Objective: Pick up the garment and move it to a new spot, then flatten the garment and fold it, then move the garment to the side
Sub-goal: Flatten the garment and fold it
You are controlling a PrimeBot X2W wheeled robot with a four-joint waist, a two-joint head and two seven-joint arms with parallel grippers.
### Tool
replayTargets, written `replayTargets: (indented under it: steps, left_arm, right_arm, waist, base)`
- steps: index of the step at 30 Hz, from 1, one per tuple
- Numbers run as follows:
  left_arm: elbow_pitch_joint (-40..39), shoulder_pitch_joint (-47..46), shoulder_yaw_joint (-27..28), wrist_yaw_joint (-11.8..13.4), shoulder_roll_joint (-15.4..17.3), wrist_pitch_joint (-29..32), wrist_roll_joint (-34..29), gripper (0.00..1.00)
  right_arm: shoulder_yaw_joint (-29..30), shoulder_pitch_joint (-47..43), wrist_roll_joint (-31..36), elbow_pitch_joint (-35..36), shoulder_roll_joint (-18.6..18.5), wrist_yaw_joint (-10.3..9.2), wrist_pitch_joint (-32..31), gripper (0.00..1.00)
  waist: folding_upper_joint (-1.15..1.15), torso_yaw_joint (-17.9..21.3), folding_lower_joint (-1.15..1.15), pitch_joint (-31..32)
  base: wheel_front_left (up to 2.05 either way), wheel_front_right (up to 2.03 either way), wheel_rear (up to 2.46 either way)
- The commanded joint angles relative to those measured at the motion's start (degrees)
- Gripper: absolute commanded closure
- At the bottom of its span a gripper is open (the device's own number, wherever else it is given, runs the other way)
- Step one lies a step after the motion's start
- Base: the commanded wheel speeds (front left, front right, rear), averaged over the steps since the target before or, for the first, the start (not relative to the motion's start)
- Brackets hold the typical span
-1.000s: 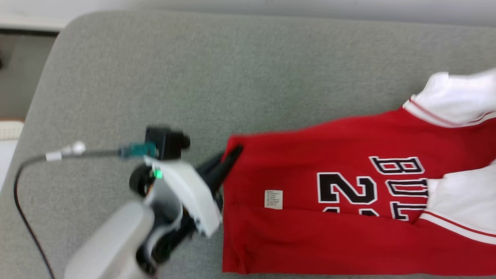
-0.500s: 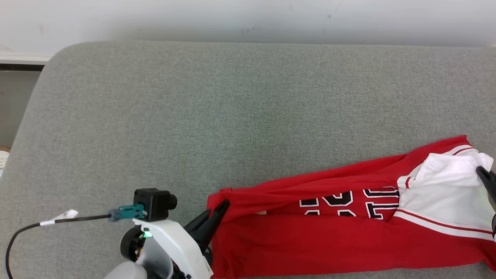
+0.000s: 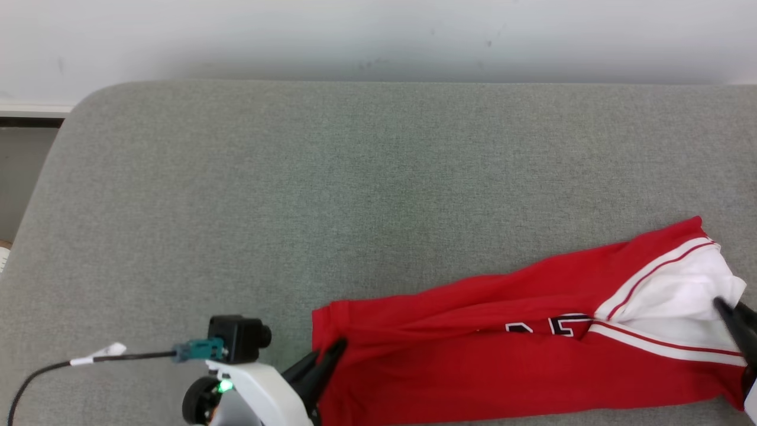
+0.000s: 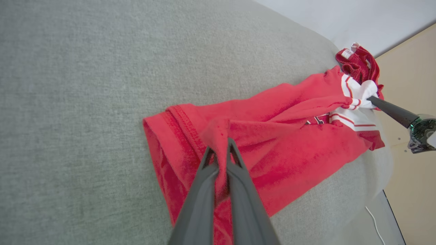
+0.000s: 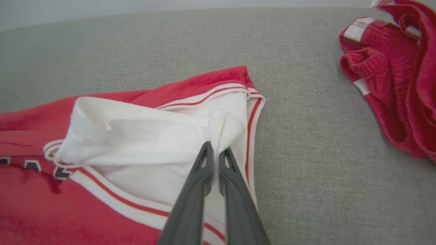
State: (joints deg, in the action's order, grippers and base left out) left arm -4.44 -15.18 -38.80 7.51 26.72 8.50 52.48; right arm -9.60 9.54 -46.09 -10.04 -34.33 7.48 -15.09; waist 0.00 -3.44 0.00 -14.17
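A: Where's the red jersey (image 3: pixel 473 373)?
B: On the grey cushion (image 3: pixel 295 177), along the near edge, right half. It's stretched left to right and bunched lengthwise, with long folds. The black-and-white lettering is mostly tucked under a fold.
A: Left gripper (image 4: pixel 220 149)?
B: At the jersey's left end. Fingers are pressed together on a pinch of red cloth just inside the hem, and the cloth peaks up at the tips.
A: Right gripper (image 5: pixel 215 149)?
B: At the right end, on the white part with the red-striped trim. Fingers are almost together, tips nipping a fold of white fabric.
A: Anything else on the cushion?
B: A second red garment (image 5: pixel 391 78) with white trim, crumpled. It sits past the jersey's right end, not touching it, with bare cushion between.
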Motion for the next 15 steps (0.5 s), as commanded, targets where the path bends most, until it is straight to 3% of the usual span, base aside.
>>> replayTargets:
  steps: [1, 5, 8, 15]
  left_arm:
    - [0.5, 1.2, -0.3, -0.3, 0.6, 0.1, -0.4, 0.00]
    - [1.2, 2.6, -1.2, -0.7, 0.9, -0.4, -0.6, 0.00]
    - [1.5, 4.3, -0.6, 0.7, 1.5, -2.7, -1.7, 0.00]
    - [0.2, 9.2, 3.8, 5.4, 0.7, -17.2, -7.0, 0.00]
  right_arm:
    - [-0.6, -1.1, 0.5, -0.5, -0.4, -0.02, -0.4, 0.00]
    - [-1.4, -2.6, 1.7, -1.6, -1.5, -0.02, -1.9, 0.00]
    - [-0.9, -4.0, 2.1, -2.0, -2.2, -0.02, -3.1, 0.00]
    - [7.1, -5.7, 0.2, 0.6, -2.4, -0.02, -4.1, 0.00]
  waist:
    - [0.00, 0.0, 0.00, 0.1]
    - [0.00, 0.2, 0.00, 0.7]
    - [0.00, 0.3, 0.00, 1.9]
    - [0.00, 0.2, 0.00, 4.8]
  base:
    - [0.00, 0.00, 0.00]
    - [0.00, 0.00, 0.00]
    - [0.00, 0.00, 0.00]
    - [0.00, 0.00, 0.00]
